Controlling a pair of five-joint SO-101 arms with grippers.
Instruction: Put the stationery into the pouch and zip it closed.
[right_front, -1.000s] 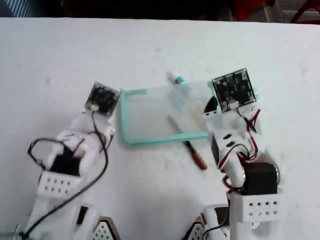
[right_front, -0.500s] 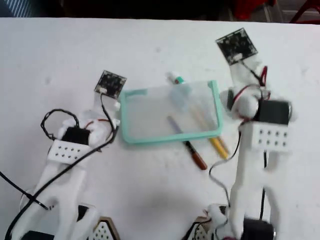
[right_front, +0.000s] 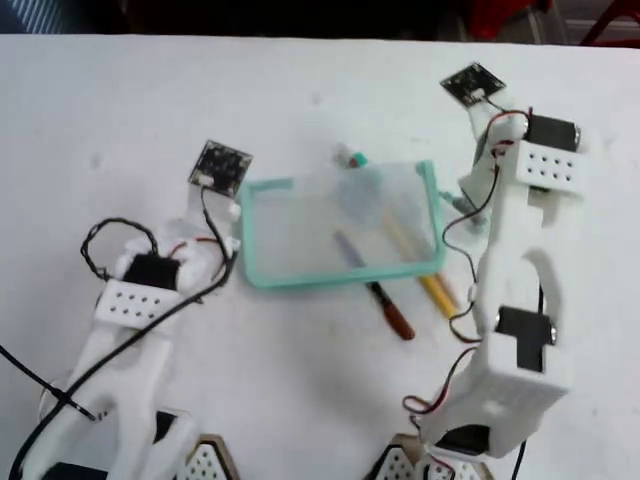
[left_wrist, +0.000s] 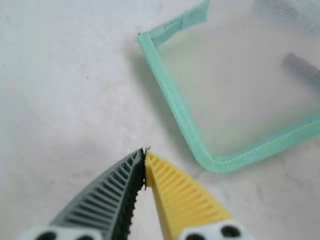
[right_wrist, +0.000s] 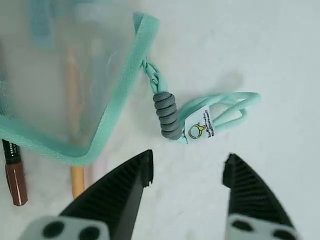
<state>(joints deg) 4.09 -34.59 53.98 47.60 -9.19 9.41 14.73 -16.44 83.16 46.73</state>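
you see a pouch (right_front: 300, 225) of frosted, see-through plastic, edged in coarse woven cloth tape. its cord (right_wrist: 227, 107) looks smooth and soft, with a grey coiled wrap and a small white tag. the brown pen (right_front: 398, 320) looks glossy; the table (right_front: 150, 100) is matt.

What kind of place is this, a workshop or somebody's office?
Probably a robotics lab or hobby workbench; little of the room shows. At a plain white table stand a white plastic left arm and right arm with bare wires, beside a clear mint-edged pouch.

Under me I see a flat white worktop (right_front: 130, 90); beyond its far edge, something red (right_front: 505, 15) in the dark.
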